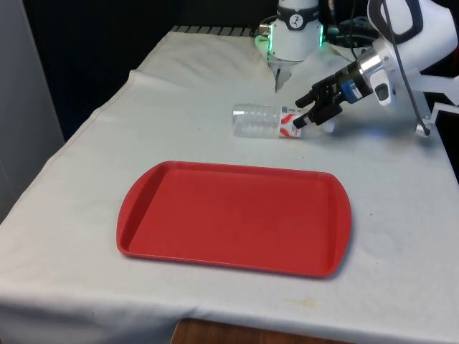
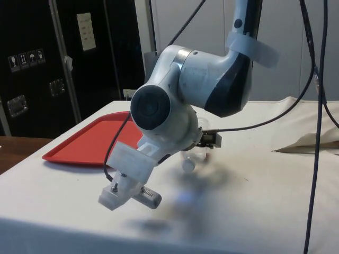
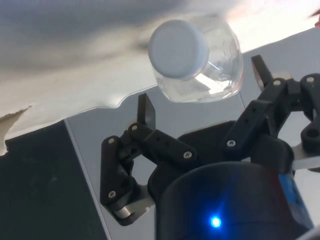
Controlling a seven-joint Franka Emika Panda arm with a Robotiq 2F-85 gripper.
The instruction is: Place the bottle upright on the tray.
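Nothing is placed yet: the clear plastic bottle (image 1: 267, 120) lies on its side on the desk (image 1: 86, 186) beyond the empty red tray (image 1: 234, 217), the gripper (image 1: 304, 115) spread wide at its capped end, grasping nothing.

bottle (image 1: 267, 120) lying on cloth (image 1: 86, 172) behind tray (image 1: 233, 217).

A white cloth (image 1: 215, 93) drapes the tabletop. Black curtains (image 1: 107, 43) hang at the far end, and dark cabinets (image 2: 53, 63) line the side wall.
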